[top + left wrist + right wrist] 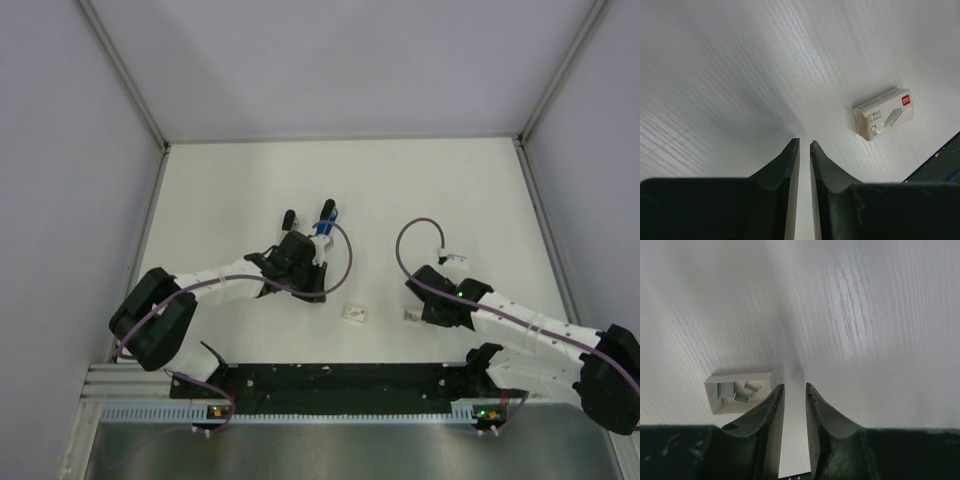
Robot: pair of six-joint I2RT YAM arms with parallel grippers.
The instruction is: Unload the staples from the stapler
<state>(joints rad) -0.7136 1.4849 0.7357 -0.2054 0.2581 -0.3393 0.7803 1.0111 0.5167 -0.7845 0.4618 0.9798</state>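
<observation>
The blue stapler (325, 228) with a dark end lies just beyond my left wrist in the top view, partly hidden by the arm and its cable. It shows in neither wrist view. My left gripper (804, 142) points down at bare table, jaws almost together and empty. In the top view the left gripper (316, 294) is to the near side of the stapler. My right gripper (795, 386) is nearly shut with a narrow gap and holds nothing. Just left of its fingers is a small pale tray (739, 392) holding a few loose staples (742, 396).
A small white staple box (884, 113) with a red label lies on the table right of my left gripper, and also shows in the top view (354, 314). The pale tray (410, 316) sits by my right gripper (421, 308). A black rail (330, 380) runs along the near edge.
</observation>
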